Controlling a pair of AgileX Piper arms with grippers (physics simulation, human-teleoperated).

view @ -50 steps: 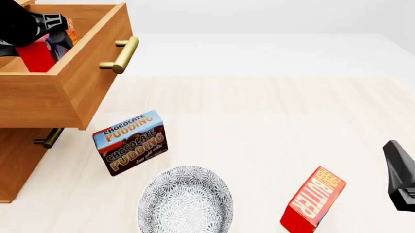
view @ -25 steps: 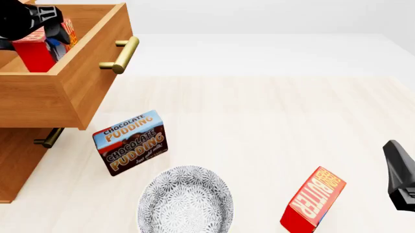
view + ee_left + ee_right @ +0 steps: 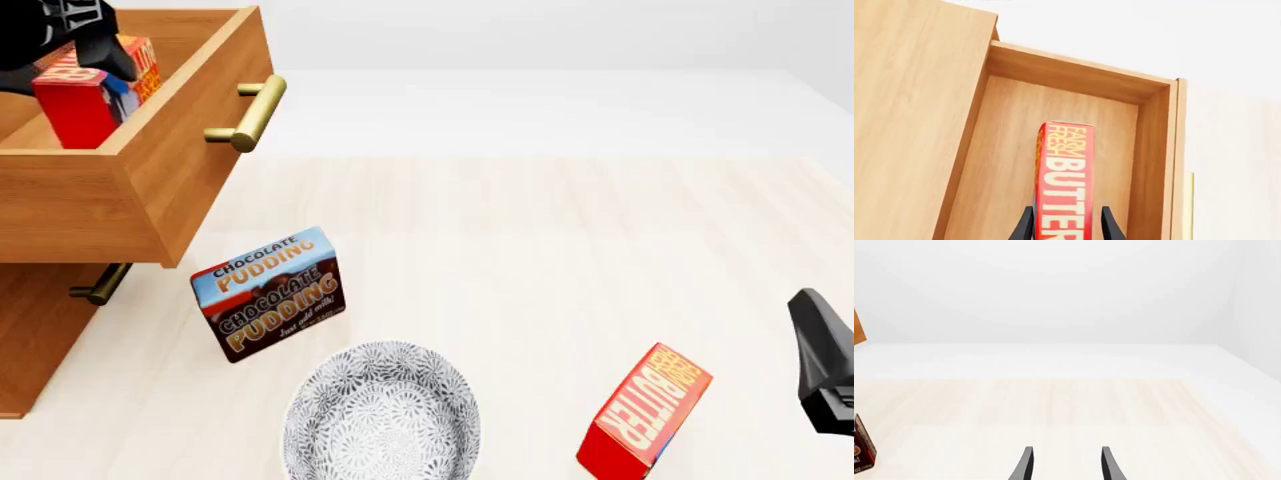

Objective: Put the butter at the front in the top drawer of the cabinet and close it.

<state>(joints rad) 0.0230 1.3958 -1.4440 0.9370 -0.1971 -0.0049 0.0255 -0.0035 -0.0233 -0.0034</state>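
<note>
The butter (image 3: pixel 1063 180) reads "FARM FRESH BUTTER"; the brown-and-blue box (image 3: pixel 271 293) reads "CHOCOLATE PUDDING" twice.

Glossy black left gripper (image 3: pixel 1067 225) with slim tapered fingers, matching black right gripper (image 3: pixel 1067 465), angular black casing

top drawer (image 3: pixel 160 150) open, butter (image 3: pixel 80 100) apparently inside

Red butter carton (image 3: pixel 1064 175) with yellow and white lettering; warm brown wooden drawer (image 3: pixel 174 160) with brass bar handle (image 3: pixel 251 113); brown-and-blue pudding box (image 3: pixel 270 293); grey floral-patterned bowl (image 3: pixel 380 412); pale wood worktop (image 3: pixel 561 270).
</note>
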